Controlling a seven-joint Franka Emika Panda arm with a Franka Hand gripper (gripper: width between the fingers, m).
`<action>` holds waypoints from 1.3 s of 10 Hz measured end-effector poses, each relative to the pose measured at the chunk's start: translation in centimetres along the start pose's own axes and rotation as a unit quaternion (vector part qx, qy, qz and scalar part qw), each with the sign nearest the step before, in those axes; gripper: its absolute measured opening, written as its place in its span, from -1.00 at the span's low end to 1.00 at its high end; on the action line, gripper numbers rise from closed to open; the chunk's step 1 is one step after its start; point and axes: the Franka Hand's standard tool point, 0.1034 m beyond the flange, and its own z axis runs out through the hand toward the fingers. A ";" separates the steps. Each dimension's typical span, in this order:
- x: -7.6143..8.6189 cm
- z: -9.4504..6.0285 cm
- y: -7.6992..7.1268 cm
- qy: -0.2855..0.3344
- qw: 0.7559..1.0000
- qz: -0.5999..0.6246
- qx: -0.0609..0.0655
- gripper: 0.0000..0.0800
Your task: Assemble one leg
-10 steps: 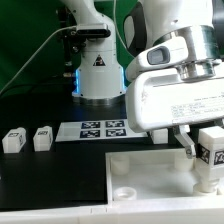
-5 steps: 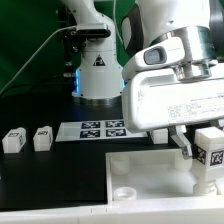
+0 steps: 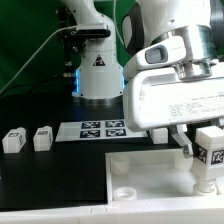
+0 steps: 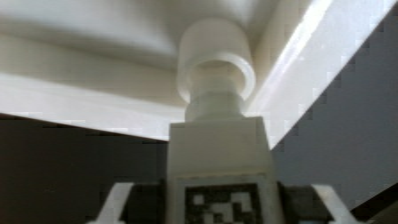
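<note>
Pincer (image 3: 207,142) clamped on leg (image 3: 212,155), leg partly cut off at exterior view's right edge.

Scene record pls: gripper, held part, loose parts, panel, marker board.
gripper: shut on the leg
leg pose: upright, above the white panel, toward the exterior view's right
contact with panel: cannot tell
loose legs: two, on the table, exterior view's left
marker board: flat on the table, behind the panel

Marker board (image 3: 100,129) and white panel (image 3: 150,172) lie on black table (image 3: 50,178).
</note>
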 end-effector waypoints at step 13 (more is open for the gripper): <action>-0.7 1.6 0.1 0.019 1.000 -0.002 -0.003 0.32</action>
